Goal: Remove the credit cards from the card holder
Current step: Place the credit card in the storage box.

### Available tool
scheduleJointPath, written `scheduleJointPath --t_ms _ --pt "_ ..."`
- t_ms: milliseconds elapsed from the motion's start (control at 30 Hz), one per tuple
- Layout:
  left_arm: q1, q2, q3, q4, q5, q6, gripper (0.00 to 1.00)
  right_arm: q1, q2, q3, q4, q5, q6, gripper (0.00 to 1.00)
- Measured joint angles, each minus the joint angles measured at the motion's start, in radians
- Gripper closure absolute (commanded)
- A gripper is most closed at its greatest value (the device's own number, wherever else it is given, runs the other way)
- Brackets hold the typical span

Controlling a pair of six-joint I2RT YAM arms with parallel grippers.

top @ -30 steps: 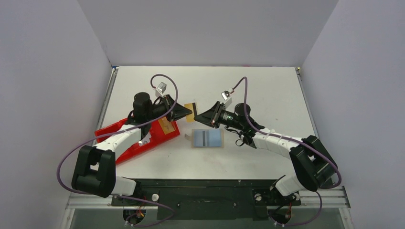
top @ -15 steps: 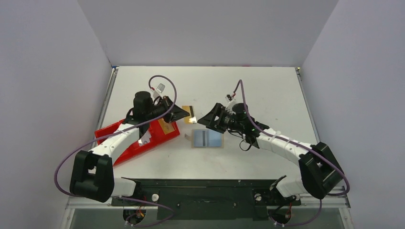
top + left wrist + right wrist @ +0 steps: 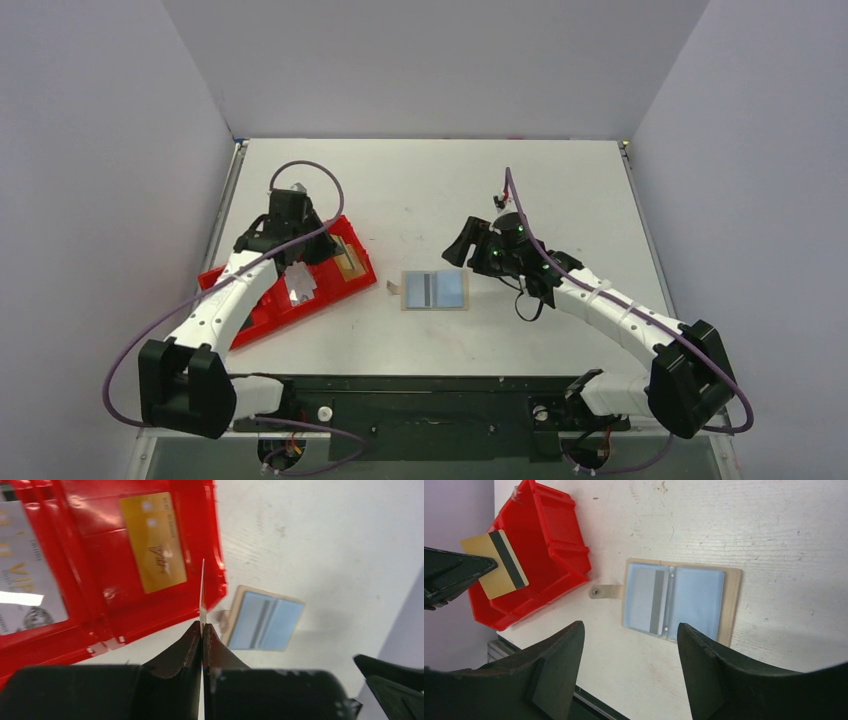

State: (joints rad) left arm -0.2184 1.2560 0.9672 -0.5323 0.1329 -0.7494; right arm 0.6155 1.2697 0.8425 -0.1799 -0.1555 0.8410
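Observation:
The card holder [image 3: 434, 290] lies open on the table, a tan wallet with clear bluish sleeves [image 3: 676, 600]. A pale card with a grey stripe [image 3: 644, 602] sits in its left sleeve. My left gripper [image 3: 202, 626] is shut on a gold credit card with a black stripe [image 3: 494, 571], held on edge [image 3: 202, 595] above the red tray's right end. In the top view the left gripper [image 3: 322, 248] hangs over that tray. My right gripper [image 3: 630, 626] is open and holds nothing, up above the holder's near side and seen right of it [image 3: 462, 245] from above.
The red tray [image 3: 250, 295] sits at the left with divider walls [image 3: 90, 580]. A gold card [image 3: 153, 541] lies in its right compartment and a silver VIP card [image 3: 25, 595] in the one beside it. White walls enclose the table.
The right gripper let go of the gold card, opened and drew back to the right. The left arm carried the card left, from mid-table to over the red tray.

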Motion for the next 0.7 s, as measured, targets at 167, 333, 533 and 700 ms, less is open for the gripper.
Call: scheduleJointPath --t_ms 167,333,533,700 --pt "0.011 0.076 0.014 -0.063 -0.113 0.018 1.0 0.0 0.0 0.0 -0.018 0.011 -0.016 0.36" --pt "0.015 0.176 0.018 -0.06 -0.172 0.02 1.0 0.0 -0.002 -0.002 -0.018 0.011 -0.022 0.36" --pt "0.019 0.267 0.026 -0.037 -0.195 0.01 1.0 0.0 -0.026 -0.014 -0.018 0.014 -0.024 0.36" --pt "0.025 0.315 0.035 0.006 -0.195 0.01 1.0 0.0 -0.036 -0.021 -0.019 0.018 -0.03 0.37"
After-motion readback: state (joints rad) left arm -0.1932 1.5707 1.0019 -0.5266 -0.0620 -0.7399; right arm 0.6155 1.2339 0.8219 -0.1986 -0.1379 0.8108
